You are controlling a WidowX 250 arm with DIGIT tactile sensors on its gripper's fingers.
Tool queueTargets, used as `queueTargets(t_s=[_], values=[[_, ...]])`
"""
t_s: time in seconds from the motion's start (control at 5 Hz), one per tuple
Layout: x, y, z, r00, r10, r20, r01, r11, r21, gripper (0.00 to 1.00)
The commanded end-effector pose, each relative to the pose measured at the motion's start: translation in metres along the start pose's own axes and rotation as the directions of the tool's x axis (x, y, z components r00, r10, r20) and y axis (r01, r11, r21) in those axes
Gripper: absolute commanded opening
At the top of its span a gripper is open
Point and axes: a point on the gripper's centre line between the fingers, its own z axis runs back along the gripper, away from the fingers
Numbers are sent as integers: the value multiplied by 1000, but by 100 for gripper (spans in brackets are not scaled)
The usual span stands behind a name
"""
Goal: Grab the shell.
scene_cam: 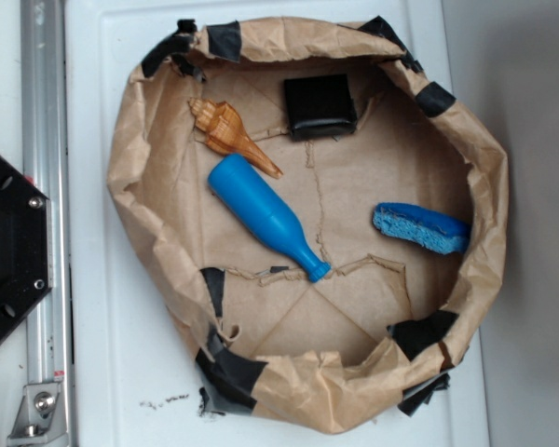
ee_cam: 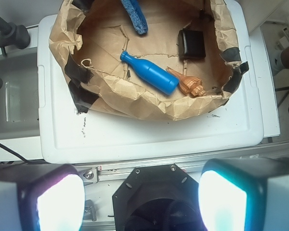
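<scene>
Gripper (ee_cam: 140, 199): we see only its two fingers (ee_cam: 48, 199) in the wrist view, large and blurred at the bottom corners, glowing pale. They stand wide apart with nothing between them. The exterior view does not show it at all.

Count, both views agreeing: one shell (scene_cam: 229, 133), one blue bottle (scene_cam: 265, 215), one blue sponge (scene_cam: 421, 226), one black block (scene_cam: 320, 104). All four lie inside one brown paper nest (scene_cam: 130, 177) with crumpled walls patched by black tape, set on a white tray (scene_cam: 102, 354).

Hard to read: the sponge is cut off by the top edge in the wrist view. The nest's near wall hides part of the floor beneath the shell there. The black base (scene_cam: 5, 251) at the left of the exterior view is cropped by the frame edge. Finger pads are too blown out for detail.

Shell position: orange-brown, ridged, lying on its side near the nest wall, its pointed tip toward the bottle's broad end, touching or nearly so; we cannot tell which. The black block sits just beside it. In the wrist view the shell (ee_cam: 189, 84) lies well away from the fingers, above and slightly right of their midpoint, with the nest wall and bare tray between.
</scene>
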Motion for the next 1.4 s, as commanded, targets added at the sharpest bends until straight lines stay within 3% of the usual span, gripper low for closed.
queueTargets(t_s=[0.0, 0.2, 0.4, 0.8, 1.0, 1.2], values=[[0, 0, 0, 1000, 0, 0, 0, 1000, 0, 100], [30, 33, -29, 999, -44, 28, 42, 997, 66, 100], [54, 43, -47, 984, -172, 48, 167, 982, 85, 100], [99, 64, -138, 950, -292, -111, 304, 946, 112, 100], [117, 67, -168, 926, -354, -135, 365, 928, 74, 100], [111, 75, -183, 905, -394, -161, 407, 912, 51, 100]])
